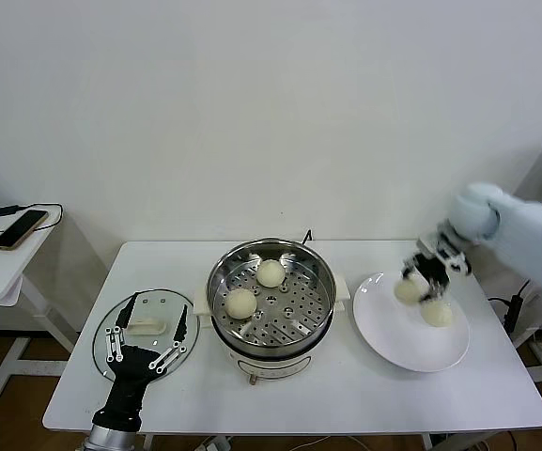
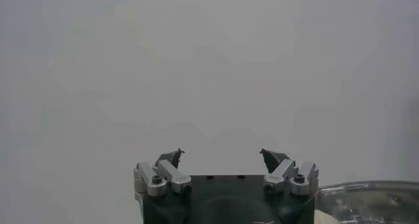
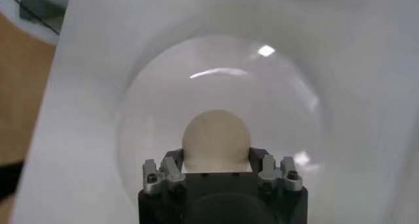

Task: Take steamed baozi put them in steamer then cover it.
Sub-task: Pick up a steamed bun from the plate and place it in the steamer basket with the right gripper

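Observation:
The steamer [image 1: 319,272] stands mid-table with two baozi on its perforated tray, one at the back [image 1: 271,272] and one at the front left [image 1: 241,303]. My right gripper [image 1: 421,285] hovers over the white plate [image 1: 393,343] and is shut on a third baozi [image 1: 408,291], which sits between its fingers in the right wrist view [image 3: 216,139]. A fourth baozi [image 1: 438,314] lies on the plate beside it. The glass cover [image 1: 111,319] lies flat on the table's left. My left gripper [image 1: 148,329] rests open over its cream handle [image 1: 146,326], and its jaws stand wide and empty in the left wrist view [image 2: 221,158].
A side table with a phone [image 1: 19,228] stands at the far left. The wall rises close behind the table. The plate [image 3: 150,94] fills the right wrist view, with the table's edge and the floor beyond it.

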`<control>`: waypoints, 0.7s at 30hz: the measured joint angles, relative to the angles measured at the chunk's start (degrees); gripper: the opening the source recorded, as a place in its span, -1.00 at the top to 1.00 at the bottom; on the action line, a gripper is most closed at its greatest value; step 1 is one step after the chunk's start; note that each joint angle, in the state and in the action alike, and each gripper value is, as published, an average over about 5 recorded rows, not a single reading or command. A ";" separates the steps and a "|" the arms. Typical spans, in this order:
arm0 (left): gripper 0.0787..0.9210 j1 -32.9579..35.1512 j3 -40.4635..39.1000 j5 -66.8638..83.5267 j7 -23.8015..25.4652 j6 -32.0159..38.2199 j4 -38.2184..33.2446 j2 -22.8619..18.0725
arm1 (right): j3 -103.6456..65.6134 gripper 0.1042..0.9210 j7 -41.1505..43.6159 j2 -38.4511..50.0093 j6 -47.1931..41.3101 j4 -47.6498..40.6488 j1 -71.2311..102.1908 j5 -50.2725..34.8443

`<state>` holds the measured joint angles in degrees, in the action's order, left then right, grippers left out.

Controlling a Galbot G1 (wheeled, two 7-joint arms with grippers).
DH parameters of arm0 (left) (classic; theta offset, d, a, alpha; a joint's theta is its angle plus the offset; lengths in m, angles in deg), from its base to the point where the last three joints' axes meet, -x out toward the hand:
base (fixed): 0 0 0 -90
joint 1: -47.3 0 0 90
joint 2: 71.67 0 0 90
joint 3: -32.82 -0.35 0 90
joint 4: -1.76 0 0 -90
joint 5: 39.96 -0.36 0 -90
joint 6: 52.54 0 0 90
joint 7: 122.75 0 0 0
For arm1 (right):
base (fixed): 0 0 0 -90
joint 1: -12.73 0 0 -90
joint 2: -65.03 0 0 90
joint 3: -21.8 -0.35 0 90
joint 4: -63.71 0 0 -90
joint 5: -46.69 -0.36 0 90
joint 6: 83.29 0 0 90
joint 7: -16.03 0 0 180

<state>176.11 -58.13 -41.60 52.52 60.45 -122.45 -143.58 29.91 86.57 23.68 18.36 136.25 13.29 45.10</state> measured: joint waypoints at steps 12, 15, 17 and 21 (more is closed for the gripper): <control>-0.77 0.37 0.25 0.04 -0.03 0.40 -0.23 0.07 | 3.76 -0.41 -0.89 -12.38 12.74 8.82 -9.06 -0.04; -0.77 0.37 0.35 0.08 -0.06 0.49 -0.23 0.07 | 4.22 -0.42 -0.96 -15.09 14.95 10.51 -9.18 1.09; -0.77 0.33 0.42 0.10 -0.08 0.57 -0.19 0.08 | 4.64 -0.43 -0.97 -16.73 16.08 11.49 -8.93 1.86; -0.77 0.28 0.57 0.16 -0.10 0.72 -0.09 0.08 | 5.48 -0.43 -0.86 -19.45 17.87 13.15 -7.97 3.24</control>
<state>176.39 -57.56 -41.44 52.42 61.17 -122.54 -143.50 35.39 85.72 4.23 36.23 149.40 5.32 48.34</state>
